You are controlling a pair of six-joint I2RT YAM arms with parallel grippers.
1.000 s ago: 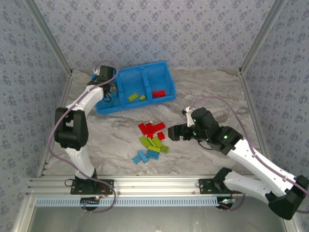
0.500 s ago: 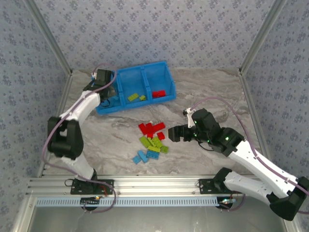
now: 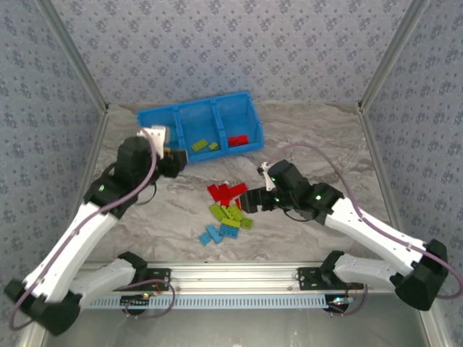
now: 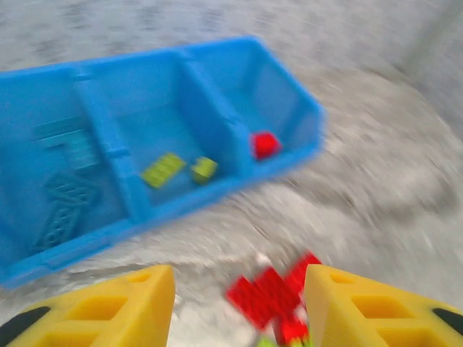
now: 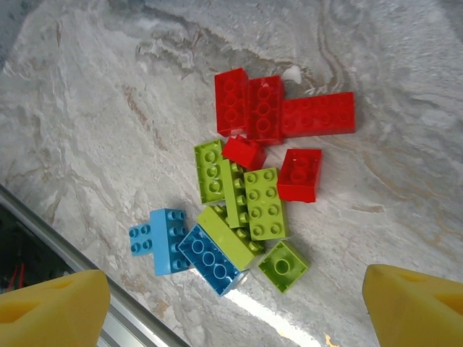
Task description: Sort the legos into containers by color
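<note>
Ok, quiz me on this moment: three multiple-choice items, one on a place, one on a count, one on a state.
1. Viewed from the top, which compartment of the blue tray holds the red brick? A left B middle C right
2. How many lime green bricks lie in the middle compartment? A none B two C five
3. The right claw is: A shut on a red brick B shut on a blue brick C open, empty
1 C, it lies at the tray's right end. 2 B, a pair shows there. 3 C, its yellow fingers stand wide apart over the loose pile.
</note>
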